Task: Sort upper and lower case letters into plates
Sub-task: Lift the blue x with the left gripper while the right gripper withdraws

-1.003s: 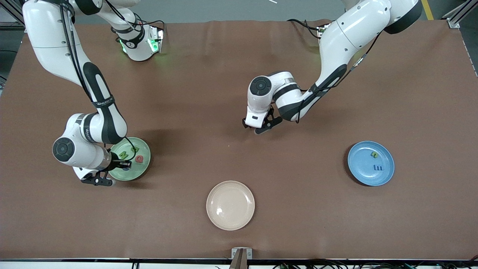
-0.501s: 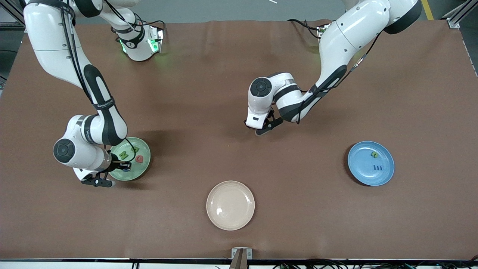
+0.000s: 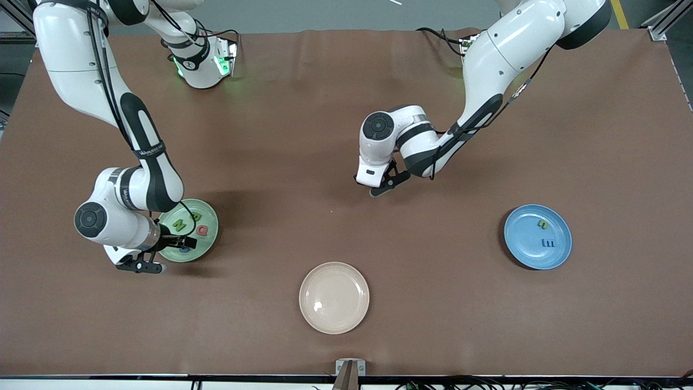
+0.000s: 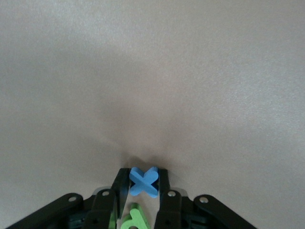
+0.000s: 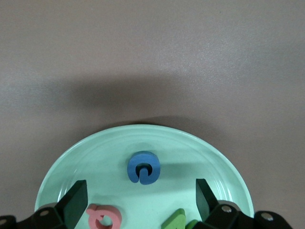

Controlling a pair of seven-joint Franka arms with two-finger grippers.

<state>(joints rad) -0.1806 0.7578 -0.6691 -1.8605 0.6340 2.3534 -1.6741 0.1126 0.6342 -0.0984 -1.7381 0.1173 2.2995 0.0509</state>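
- Left gripper (image 4: 144,198) low over the bare table, farther from the front camera than the beige plate (image 3: 334,297) — pinched on a blue x (image 4: 143,182).
- Right gripper (image 5: 141,196) over the mint plate (image 5: 95,157), fingers spread — blue letter (image 5: 143,167) lay in it.

Cream-beige plate (image 3: 334,297) on brown table (image 3: 346,108), near front camera edge, roughly midway between both arms' ends.
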